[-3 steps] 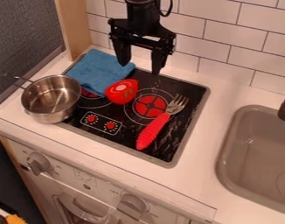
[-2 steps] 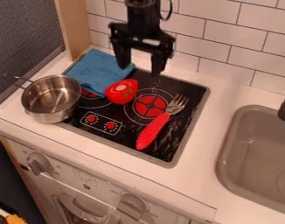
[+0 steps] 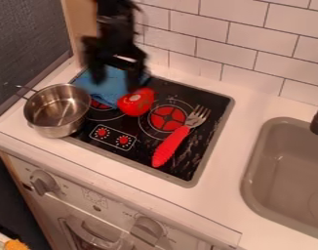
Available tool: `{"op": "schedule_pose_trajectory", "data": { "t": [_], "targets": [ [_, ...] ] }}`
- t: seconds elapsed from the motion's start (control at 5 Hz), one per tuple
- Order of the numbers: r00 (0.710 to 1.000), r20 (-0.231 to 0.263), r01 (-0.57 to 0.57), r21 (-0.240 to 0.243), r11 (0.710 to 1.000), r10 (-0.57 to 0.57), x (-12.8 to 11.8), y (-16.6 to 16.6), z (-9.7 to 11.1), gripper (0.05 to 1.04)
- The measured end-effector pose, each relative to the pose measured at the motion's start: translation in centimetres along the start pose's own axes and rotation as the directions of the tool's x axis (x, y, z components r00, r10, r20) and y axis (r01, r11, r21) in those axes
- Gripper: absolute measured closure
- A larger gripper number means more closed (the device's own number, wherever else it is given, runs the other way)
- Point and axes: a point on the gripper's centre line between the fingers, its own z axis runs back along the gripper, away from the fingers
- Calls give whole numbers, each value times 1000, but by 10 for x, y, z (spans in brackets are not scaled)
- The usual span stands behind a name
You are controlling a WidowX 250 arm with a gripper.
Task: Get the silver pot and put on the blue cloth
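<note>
My gripper (image 3: 115, 83) hangs open over the blue cloth, its two blurred fingers apart with nothing between them, and hides part of the cloth. The blue cloth (image 3: 106, 93) lies folded at the stove's back left corner. On the left, the silver pot (image 3: 56, 110) stands upright, partly on the white counter and partly over the stove's left edge, its handle toward the back left. The gripper is up and to the right of the pot, not touching it.
A red toy food piece (image 3: 136, 102) sits against the cloth on the black stove (image 3: 204, 136). A fork with a red handle (image 3: 170, 146) lies on the stove's right part. The grey sink (image 3: 288, 171) is at the right, below the tiled wall.
The gripper has moved left and somewhat down, from above the stove's back edge to over the cloth. Pot, cloth, red piece and fork have stayed put.
</note>
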Motion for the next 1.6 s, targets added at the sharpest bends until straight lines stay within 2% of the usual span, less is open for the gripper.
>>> {"op": "schedule_pose_trajectory", "data": {
  "t": [0.2,0.4,0.6,1.0,1.4,1.6],
  "targets": [
    [997,41,63,-20,998,-63,-14,13,14,83],
    [998,20,65,-46,997,-64,-36,35,5,83],
    [994,-45,97,-62,993,-100,-55,30,-18,83],
    [987,-132,90,-13,996,-91,-67,22,-56,119],
    [986,-147,78,29,997,-73,-64,27,-65,679],
    [985,-143,100,19,995,-97,-62,26,-64,897]
  ]
}}
